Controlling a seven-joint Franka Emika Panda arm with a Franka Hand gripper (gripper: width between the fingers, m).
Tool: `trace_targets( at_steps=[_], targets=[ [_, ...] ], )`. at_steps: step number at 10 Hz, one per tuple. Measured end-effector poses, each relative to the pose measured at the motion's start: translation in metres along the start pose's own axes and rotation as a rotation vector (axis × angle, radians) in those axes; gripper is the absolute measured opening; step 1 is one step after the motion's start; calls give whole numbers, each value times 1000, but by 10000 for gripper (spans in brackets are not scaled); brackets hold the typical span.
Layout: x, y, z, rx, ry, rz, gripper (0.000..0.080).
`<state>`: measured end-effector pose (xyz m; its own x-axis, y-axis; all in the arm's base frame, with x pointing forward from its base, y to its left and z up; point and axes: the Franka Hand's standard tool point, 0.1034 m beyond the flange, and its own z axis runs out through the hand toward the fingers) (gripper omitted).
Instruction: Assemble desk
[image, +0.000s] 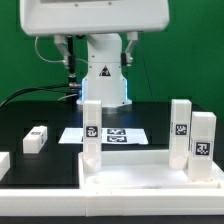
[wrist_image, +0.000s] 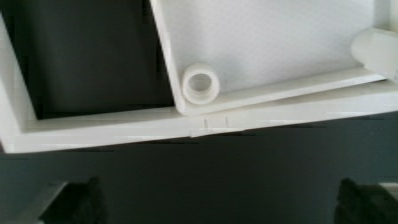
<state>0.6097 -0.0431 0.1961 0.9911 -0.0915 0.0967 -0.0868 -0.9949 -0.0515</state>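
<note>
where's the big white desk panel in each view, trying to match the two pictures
Exterior view: the desk panel lies flat across the bottom of the picture, in front of the marker board, rim up, with white legs standing in its corners.
Wrist view: the panel fills the upper part, seen close from above, over the dark table.
Shared landmark: the panel's raised rim; the round corner socket shows in both views.
</note>
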Motion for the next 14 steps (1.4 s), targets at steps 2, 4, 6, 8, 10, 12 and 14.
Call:
trace_targets(
  at_steps=[2, 4, 6, 8, 10, 12, 14],
  targets=[
    [0, -3, 1, 2, -2, -99, 649],
    [-4, -3, 4, 6, -33, -91, 649],
    [-28, 32, 17, 3, -124, -120, 649],
    [-77, 86, 36, -30, -343, -121, 649],
    [-73, 92, 39, -35, -479, -115, 649],
    [-80, 89, 43, -24, -610, -110, 649],
    [-86, 91, 48, -17, -727, -104, 649]
  ],
)
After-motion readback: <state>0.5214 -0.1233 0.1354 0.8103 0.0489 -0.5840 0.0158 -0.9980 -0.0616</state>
